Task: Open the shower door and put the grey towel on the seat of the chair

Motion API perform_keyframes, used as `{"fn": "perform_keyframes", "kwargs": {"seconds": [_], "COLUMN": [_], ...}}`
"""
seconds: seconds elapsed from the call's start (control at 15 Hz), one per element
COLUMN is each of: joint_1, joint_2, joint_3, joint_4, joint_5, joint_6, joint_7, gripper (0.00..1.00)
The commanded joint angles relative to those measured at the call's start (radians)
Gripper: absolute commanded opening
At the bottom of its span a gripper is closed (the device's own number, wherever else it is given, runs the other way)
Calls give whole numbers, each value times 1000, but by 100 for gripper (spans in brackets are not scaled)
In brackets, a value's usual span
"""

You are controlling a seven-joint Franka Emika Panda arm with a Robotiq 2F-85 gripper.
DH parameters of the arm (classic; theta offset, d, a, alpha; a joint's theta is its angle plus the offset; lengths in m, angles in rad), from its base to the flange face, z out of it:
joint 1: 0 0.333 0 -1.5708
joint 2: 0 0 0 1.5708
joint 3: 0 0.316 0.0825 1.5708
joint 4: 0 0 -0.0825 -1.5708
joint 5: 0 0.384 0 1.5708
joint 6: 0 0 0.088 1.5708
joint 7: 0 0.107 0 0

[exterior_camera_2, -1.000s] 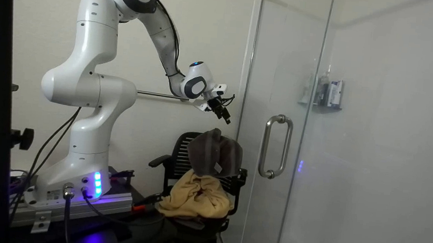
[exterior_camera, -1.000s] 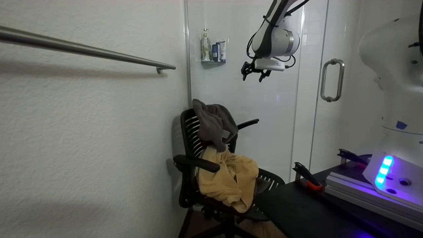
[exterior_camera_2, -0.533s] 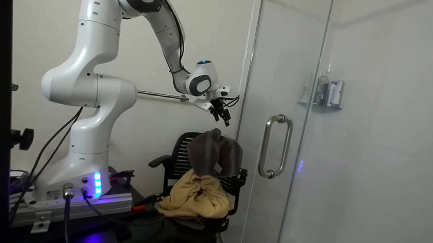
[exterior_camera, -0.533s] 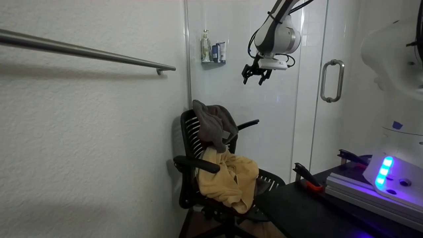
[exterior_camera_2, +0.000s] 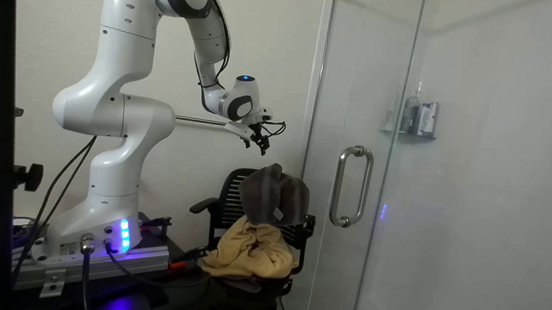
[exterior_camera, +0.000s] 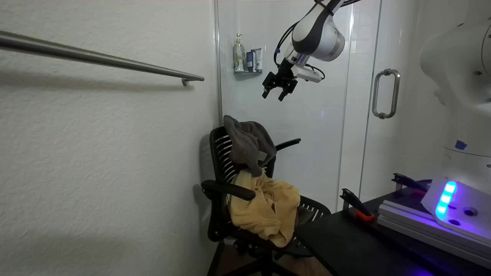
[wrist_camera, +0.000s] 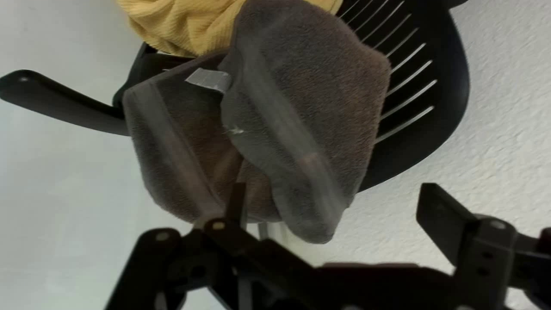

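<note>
The grey towel (exterior_camera: 249, 143) is draped in folds over the backrest of the black chair (exterior_camera_2: 233, 191), with a white tag showing. On the chair's seat (exterior_camera: 316, 209), largely covering it, lies a mustard cloth. My gripper (exterior_camera: 273, 97) hangs in the air above the towel, apart from it, in both exterior views. Its jaws stand wide with nothing held; in the wrist view the towel's lower tip appears between the fingers (wrist_camera: 447, 224), farther off. The shower door (exterior_camera_2: 353, 112) is clear glass with a silver loop handle (exterior_camera_2: 366, 187); whether it is ajar I cannot tell.
A metal bar (exterior_camera: 115, 59) runs along the textured wall. Armrests (exterior_camera: 228, 189) flank the chair. Bottles stand on a small shelf (exterior_camera_2: 413, 135) behind the glass. The black table (exterior_camera: 345, 241) carries the robot base and clamps (exterior_camera: 356, 201).
My gripper has shifted left in both exterior views and tilted, staying open above the towel. Towel, mustard cloth, chair and door look the same.
</note>
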Motion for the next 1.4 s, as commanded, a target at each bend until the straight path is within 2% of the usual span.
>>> {"fn": "perform_keyframes", "kwargs": {"seconds": [0.0, 0.07, 0.27, 0.33, 0.47, 0.67, 0.8, 1.0, 1.33], "joint_1": [-16, 10, 10, 28, 112, 320, 444, 617, 930], "joint_2": [-89, -49, -70, -30, 1, 18, 8, -20, -166], "joint_3": [36, 10, 18, -1, -71, -271, -402, -612, -979], "joint_4": [-67, -35, -57, -53, -62, -49, -34, -16, 76], "joint_5": [-75, -38, -61, -42, 6, 77, 84, 37, -98], "joint_6": [-29, -7, -10, -18, -24, -44, -49, -28, -8], "joint_7": [-80, -38, -52, -38, -37, -93, -112, -113, -84], "gripper": [100, 100, 100, 100, 100, 100, 100, 100, 100]}}
